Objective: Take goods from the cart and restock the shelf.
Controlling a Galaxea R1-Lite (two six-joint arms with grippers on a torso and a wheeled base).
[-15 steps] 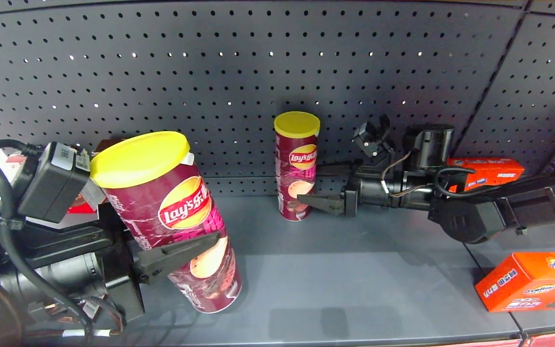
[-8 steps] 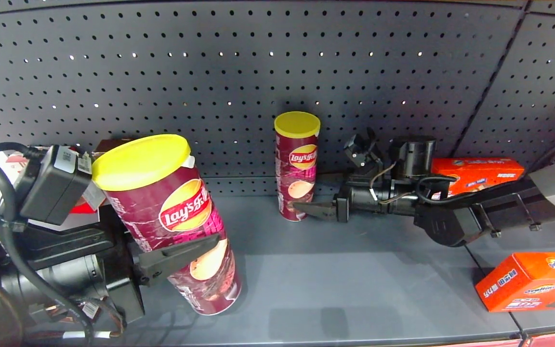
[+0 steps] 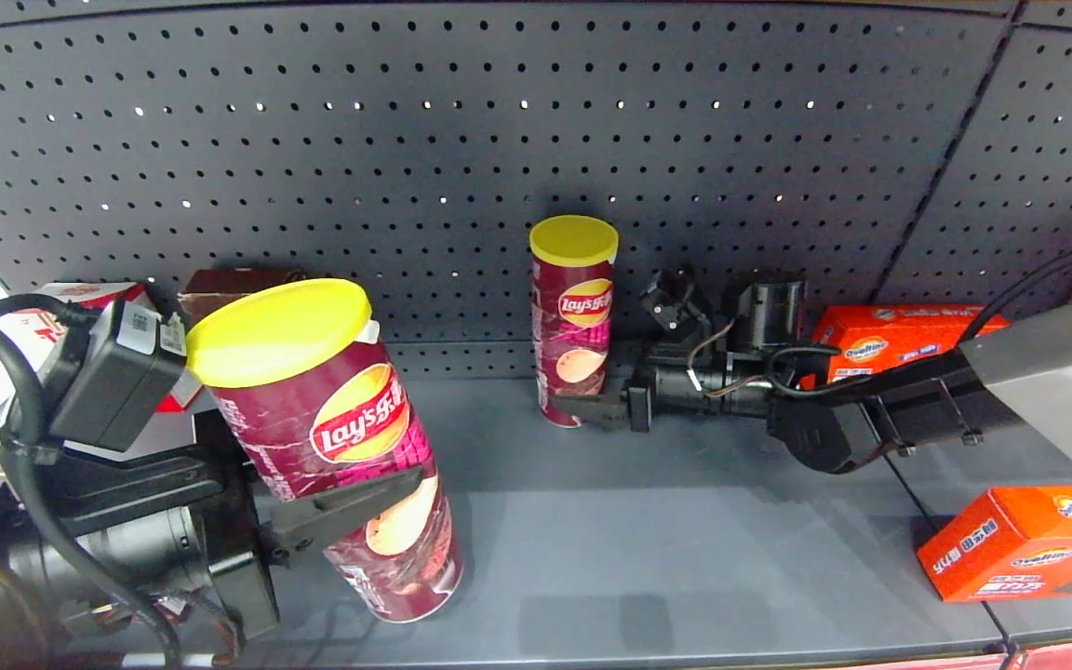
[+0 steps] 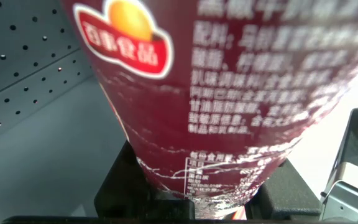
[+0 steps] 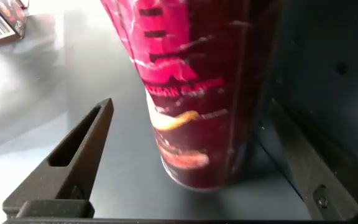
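A maroon chips can with a yellow lid leans at the front left of the grey shelf. My left gripper is shut on its lower half, and the can's printed side looms close in the left wrist view. A second, identical can stands upright against the pegboard at the back. My right gripper is open around its lower part. In the right wrist view, one finger lies on each side of that can, both apart from it.
The pegboard wall closes the back. An orange box lies at the back right, behind the right arm, and another at the front right. A red-and-white box and a brown box sit at the back left.
My right arm has moved left and lower, bringing its open fingers further around the standing can. The left gripper with its can has sunk slightly.
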